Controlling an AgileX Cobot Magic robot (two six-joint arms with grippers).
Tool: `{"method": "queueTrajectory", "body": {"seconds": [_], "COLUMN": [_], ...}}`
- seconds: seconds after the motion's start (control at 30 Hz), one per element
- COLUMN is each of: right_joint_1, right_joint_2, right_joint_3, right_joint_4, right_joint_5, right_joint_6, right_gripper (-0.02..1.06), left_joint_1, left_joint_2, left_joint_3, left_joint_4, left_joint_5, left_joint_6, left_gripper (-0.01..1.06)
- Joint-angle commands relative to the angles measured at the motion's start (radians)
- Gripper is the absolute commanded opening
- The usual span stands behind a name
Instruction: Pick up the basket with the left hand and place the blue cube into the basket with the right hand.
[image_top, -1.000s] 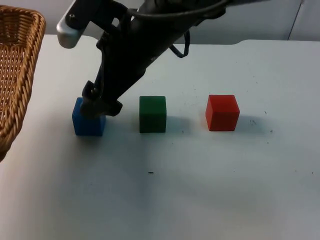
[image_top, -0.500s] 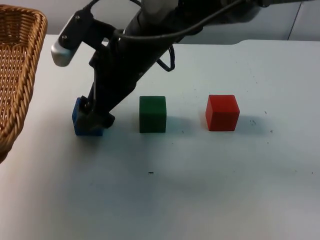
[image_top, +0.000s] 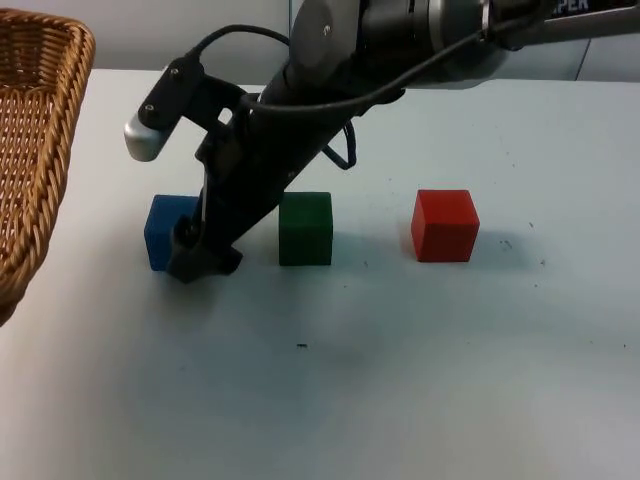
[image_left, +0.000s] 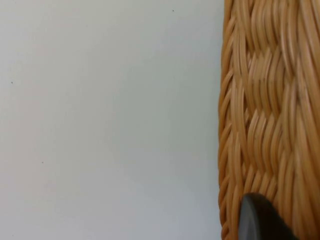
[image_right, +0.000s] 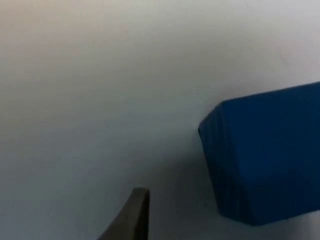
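The blue cube (image_top: 163, 230) sits on the white table at the left end of a row of three cubes. My right gripper (image_top: 203, 257) is down at table height against the cube's front right side, open. In the right wrist view the blue cube (image_right: 265, 155) lies close by, a small gap away from one dark fingertip (image_right: 134, 215). The woven wicker basket (image_top: 35, 140) is at the table's far left. In the left wrist view my left gripper's fingertip (image_left: 260, 220) lies on the basket rim (image_left: 270, 100), shut on it.
A green cube (image_top: 305, 228) stands just right of the right arm's lower end, and a red cube (image_top: 445, 225) further right. The right arm slants across the table's back from the upper right. Bare table (image_top: 350, 400) lies in front of the cubes.
The right gripper has dropped lower and come forward along the blue cube's right side. The cube has stayed in place and the basket has hardly moved.
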Motion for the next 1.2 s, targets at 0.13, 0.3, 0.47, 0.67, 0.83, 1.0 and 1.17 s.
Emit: {"method": "queueTrajectory", "body": {"seconds": [0.13, 0.3, 0.47, 0.67, 0.83, 1.0, 1.17], "right_joint_1": [-0.004, -0.004, -0.004, -0.004, -0.004, -0.004, -0.009], "right_joint_2": [0.024, 0.034, 0.049, 0.056, 0.056, 0.056, 0.045], "right_joint_3": [-0.006, -0.007, -0.010, -0.010, -0.010, -0.010, -0.010], "right_joint_4": [0.025, 0.044, 0.052, 0.050, 0.048, 0.041, 0.039], "right_joint_5": [-0.009, -0.027, -0.033, -0.043, -0.048, -0.046, 0.003], "right_joint_6": [0.002, 0.002, 0.002, 0.008, 0.008, 0.008, 0.008], "right_gripper": [0.94, 0.89, 0.83, 0.52, 0.29, 0.09, 0.07], "left_joint_1": [-0.002, -0.002, -0.002, -0.002, -0.002, -0.002, -0.002], "left_joint_2": [-0.006, -0.006, -0.006, -0.006, -0.006, -0.006, -0.006], "left_joint_3": [-0.009, -0.009, -0.009, -0.009, -0.009, -0.009, -0.009], "left_joint_4": [-0.043, -0.043, -0.045, -0.047, -0.051, -0.053, -0.057], "left_joint_5": [0.013, 0.013, 0.013, 0.017, 0.019, 0.023, 0.028], "left_joint_6": [0.003, 0.003, 0.002, 0.002, 0.002, 0.002, 0.002], "left_gripper": [0.00, 0.00, 0.00, 0.00, 0.00, 0.00, 0.00]}}
